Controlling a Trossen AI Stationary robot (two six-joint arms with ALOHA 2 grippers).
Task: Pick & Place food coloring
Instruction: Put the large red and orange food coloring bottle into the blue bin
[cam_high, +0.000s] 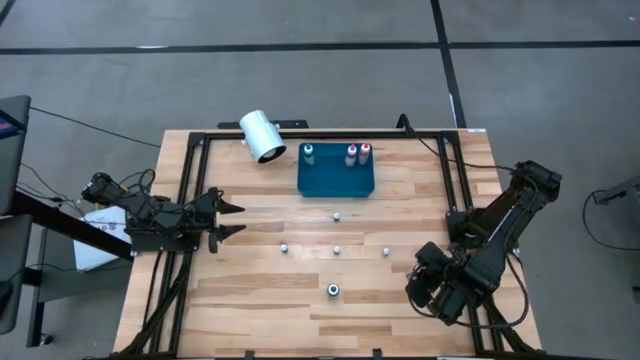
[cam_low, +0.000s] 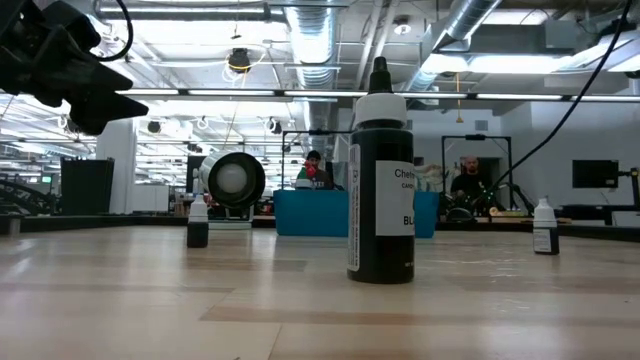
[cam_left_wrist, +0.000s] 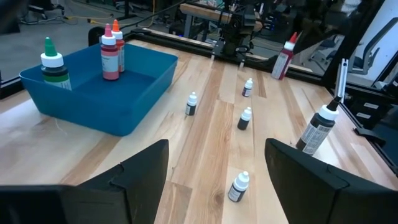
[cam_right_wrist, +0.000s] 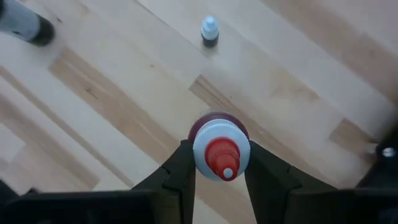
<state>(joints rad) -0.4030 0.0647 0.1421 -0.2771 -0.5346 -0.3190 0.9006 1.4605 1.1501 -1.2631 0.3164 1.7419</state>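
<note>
A blue tray (cam_high: 336, 181) at the far middle of the table holds one green-topped bottle (cam_high: 308, 153) and two red-topped bottles (cam_high: 358, 154), all standing upright. A third red-topped bottle (cam_right_wrist: 221, 152) sits between the fingers of my right gripper (cam_right_wrist: 221, 163), which is shut on it near the table's right near corner (cam_high: 428, 272). A second green-topped bottle does not show. My left gripper (cam_high: 232, 220) hovers open at the table's left side, fingers (cam_left_wrist: 149, 168) pointing toward the right. My right gripper pinches the red-topped bottle between its two fingers at the white collar (cam_right_wrist: 205, 148) just under the red tip. The fingers come from above, pointing down. The collar hides the bottle's base, so I cannot tell whether it stands on the table or is lifted.
Several small white-capped dark bottles (cam_high: 336, 250) stand scattered on the middle of the table, and a larger black bottle (cam_high: 333, 290) stands nearer the near edge. A white cylinder (cam_high: 262, 136) lies left of the tray. A black frame (cam_high: 190, 180) borders the table.
</note>
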